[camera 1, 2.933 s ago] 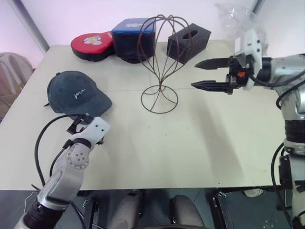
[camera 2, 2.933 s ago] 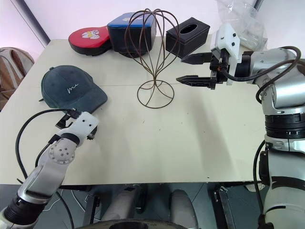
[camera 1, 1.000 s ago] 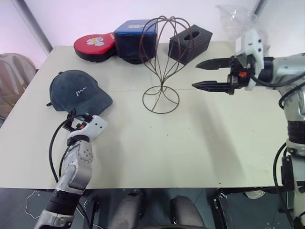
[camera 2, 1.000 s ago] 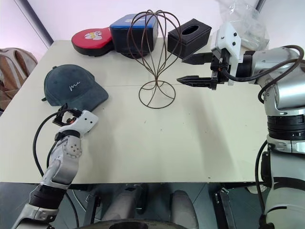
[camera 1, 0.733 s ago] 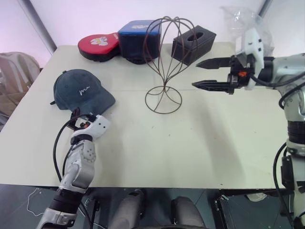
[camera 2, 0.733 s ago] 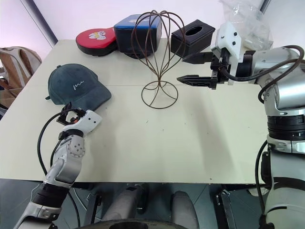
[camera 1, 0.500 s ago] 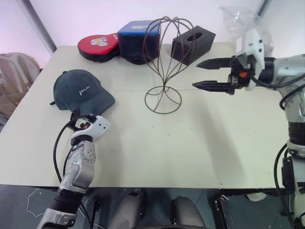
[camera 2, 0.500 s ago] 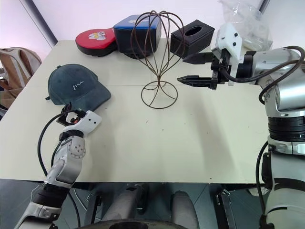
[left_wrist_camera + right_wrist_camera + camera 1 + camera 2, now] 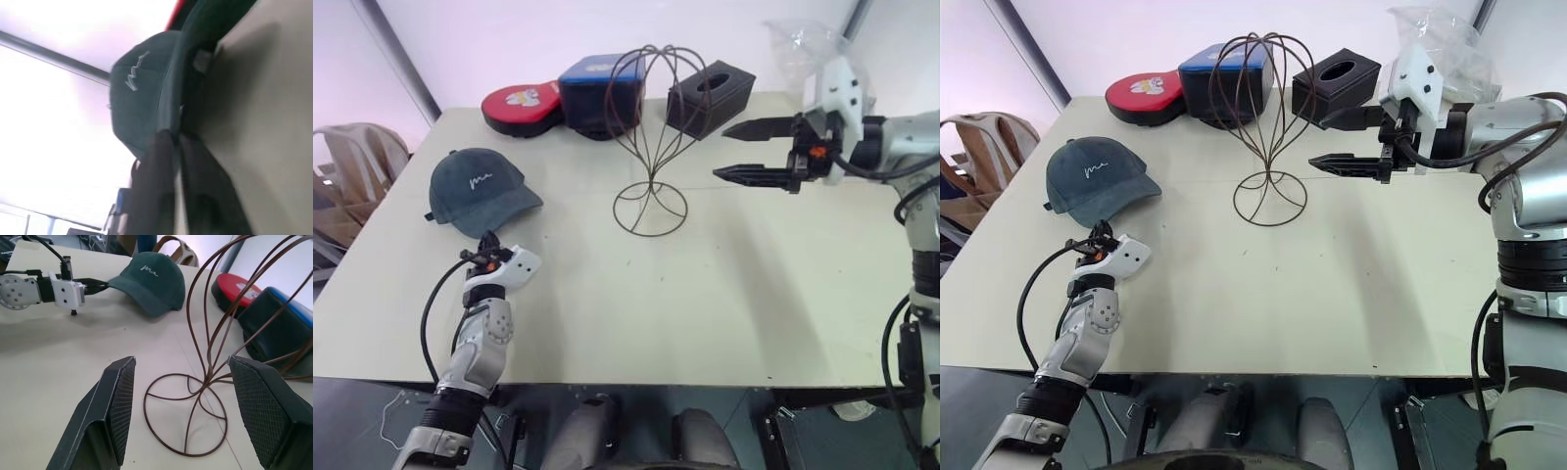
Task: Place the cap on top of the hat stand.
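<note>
The cap (image 9: 480, 190) is lying on the pale worktop (image 9: 705, 294) toward its left side, crown up, white cursive stitching showing on the front and the curved brim pointing toward the robot. The left pincer (image 9: 489, 242) is sitting low at the brim's near edge, its two black fingers (image 9: 161, 161) drawn together with the edge of the brim between them, so it is clamping the cap's brim while the cap is resting on the worktop. The hat stand (image 9: 651, 127) is standing upright near the middle of the worktop, well apart from the cap, its wire head form bare and its round base flat on the surface. The right pincer (image 9: 744, 150) is hovering above the worktop just to the right of the stand, pointing toward it with its fingers spread wide and nothing between them. Behind the stand, along the far edge, a red flat case (image 9: 521, 102), a blue-topped dark box (image 9: 599, 86) and a black tissue box (image 9: 711, 84) are sitting in a row.
</note>
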Robot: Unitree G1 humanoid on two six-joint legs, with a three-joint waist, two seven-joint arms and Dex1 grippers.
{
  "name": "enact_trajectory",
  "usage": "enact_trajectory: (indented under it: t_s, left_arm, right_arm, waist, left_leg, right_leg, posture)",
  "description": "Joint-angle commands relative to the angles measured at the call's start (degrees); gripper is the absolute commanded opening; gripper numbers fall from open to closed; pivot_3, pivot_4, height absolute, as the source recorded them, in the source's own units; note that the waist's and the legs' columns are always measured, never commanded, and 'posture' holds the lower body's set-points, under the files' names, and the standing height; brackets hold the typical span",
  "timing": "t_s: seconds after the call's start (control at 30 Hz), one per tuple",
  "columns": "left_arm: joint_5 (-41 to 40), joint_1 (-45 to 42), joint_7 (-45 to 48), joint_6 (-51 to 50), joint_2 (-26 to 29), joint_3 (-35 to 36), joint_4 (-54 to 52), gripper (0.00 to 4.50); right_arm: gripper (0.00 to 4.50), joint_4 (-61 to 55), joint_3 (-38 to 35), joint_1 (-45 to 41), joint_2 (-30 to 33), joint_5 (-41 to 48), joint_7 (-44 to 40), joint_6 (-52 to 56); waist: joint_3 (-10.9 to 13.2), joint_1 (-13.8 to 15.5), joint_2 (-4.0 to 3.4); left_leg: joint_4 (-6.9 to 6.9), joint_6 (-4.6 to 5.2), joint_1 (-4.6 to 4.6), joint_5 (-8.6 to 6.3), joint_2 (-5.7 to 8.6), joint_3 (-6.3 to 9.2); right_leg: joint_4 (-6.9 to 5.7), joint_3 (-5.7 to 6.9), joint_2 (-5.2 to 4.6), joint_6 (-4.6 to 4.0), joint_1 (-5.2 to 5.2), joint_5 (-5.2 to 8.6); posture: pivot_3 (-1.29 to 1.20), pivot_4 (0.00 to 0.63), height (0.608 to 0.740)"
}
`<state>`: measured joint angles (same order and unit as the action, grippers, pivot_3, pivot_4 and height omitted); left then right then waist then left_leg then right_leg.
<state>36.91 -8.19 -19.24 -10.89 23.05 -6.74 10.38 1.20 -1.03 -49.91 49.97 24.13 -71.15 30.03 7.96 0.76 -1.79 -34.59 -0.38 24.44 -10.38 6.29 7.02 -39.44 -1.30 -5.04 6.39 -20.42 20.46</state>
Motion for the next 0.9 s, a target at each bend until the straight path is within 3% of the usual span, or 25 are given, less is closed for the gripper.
enact_trajectory:
  t_s: [0.03, 0.3, 0.43, 0.77, 0.9]
  left_arm:
    - [-1.73, 2.39, 1.57, 0.55, -0.8, -0.68, 5.68, 0.04]
    - [-1.66, 2.84, 1.23, 2.83, -0.39, 0.22, 3.95, 0.04]
    - [-1.4, 5.15, -1.18, 6.86, 0.53, 1.77, -1.76, 0.04]
    - [0.93, 7.97, -2.69, 9.58, 1.72, 5.61, -16.18, 0.04]
    - [1.59, 7.54, -2.62, 9.51, 2.33, 7.28, -20.24, 0.04]
  right_arm:
    - [3.07, -2.36, -2.37, -0.73, 0.9, 1.44, 0.46, 0.07]
    - [3.07, -2.71, -2.22, -0.67, 1.0, 1.87, 0.99, 0.4]
    - [3.07, -2.85, -2.06, -0.67, 0.82, 2.01, 1.11, 0.43]
    - [3.07, -1.22, -0.87, -2.77, -1.29, 1.45, 1.3, -0.96]
    - [3.07, -0.42, -0.25, -3.43, -2.12, 1.06, 0.92, -1.46]
  waist:
    - [-0.03, -0.07, -0.04]
    - [-0.07, -0.01, -0.08]
    - [-0.07, -0.22, -0.05]
    - [0.68, -0.04, 1.23]
    - [0.77, -0.03, 1.38]
  left_leg:
    - [0.1, 0.0, -0.17, 0.0, -0.01, 0.0]
    - [0.27, 0.0, -0.25, 0.0, 0.0, -0.03]
    - [0.35, 0.0, -0.2, 0.0, -0.02, -0.04]
    - [0.42, 0.02, 0.14, -0.01, -0.04, -0.11]
    - [0.41, 0.01, 0.23, -0.01, -0.04, -0.09]
  right_leg:
    - [0.07, 0.0, 0.0, 0.0, 0.05, 0.0]
    - [0.13, -0.06, -0.01, 0.0, 0.04, 0.0]
    - [0.14, -0.1, -0.01, -0.01, 0.0, 0.0]
    - [0.3, -0.13, -0.02, -0.01, -0.24, -0.01]
    - [0.3, -0.12, -0.02, -0.01, -0.48, -0.01]
  posture:
    - [0.0, 0.15, 0.74]
    - [0.0, 0.15, 0.74]
    - [0.0, 0.15, 0.74]
    - [0.0, 0.15, 0.74]
    - [0.0, 0.15, 0.74]
